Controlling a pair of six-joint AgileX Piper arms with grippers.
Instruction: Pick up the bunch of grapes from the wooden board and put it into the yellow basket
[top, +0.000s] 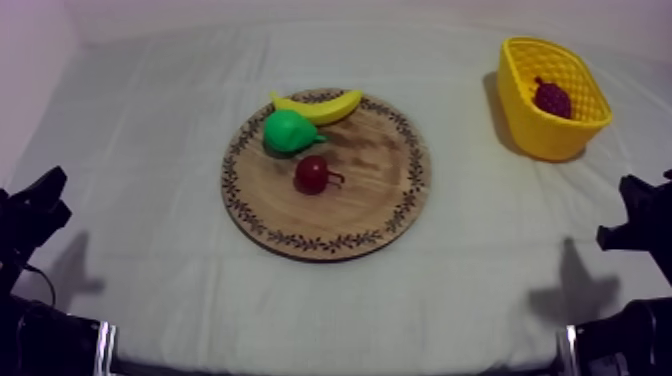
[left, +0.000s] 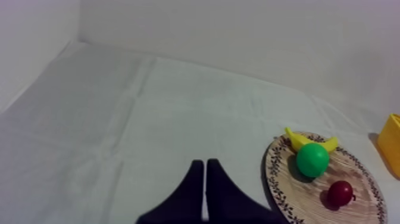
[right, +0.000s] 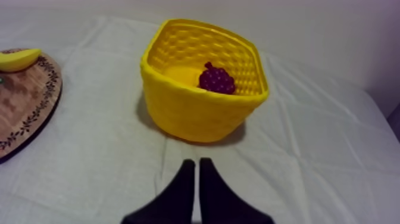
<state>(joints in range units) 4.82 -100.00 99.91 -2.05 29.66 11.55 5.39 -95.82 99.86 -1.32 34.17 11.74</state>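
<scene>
Starting at my left: my left gripper (left: 204, 162) hangs low over the grey-white cloth (left: 149, 119), its two black fingers pressed together into a narrow wedge with nothing between them. The round wooden board with the patterned rim (top: 330, 245) lies just off to its right.

Onto that board: a yellow toy banana (top: 320, 106) curves along the far edge, a green toy pear (top: 287, 131) sits touching it on the near side, and a small red fruit (top: 311, 174) stands alone near the middle. No grapes among them.

Further right, here's the thing that matters. The dark purple bunch of grapes (top: 552, 99) is down inside the yellow woven basket (top: 545, 135), below its rim, well apart from the board.

And at the far right, my right gripper (right: 196, 162) is also closed on nothing, fingers lying tight side by side, pointing straight at the basket's near wall with bare cloth between us. So the grapes lie dead ahead of my right jaws, beyond that wall; my right arm is clearly the nearer one, my left far across the board. The bunch looks too compact for me to call a long axis.

My read: the grapes are where the task wants them, so no pick is called for.
</scene>
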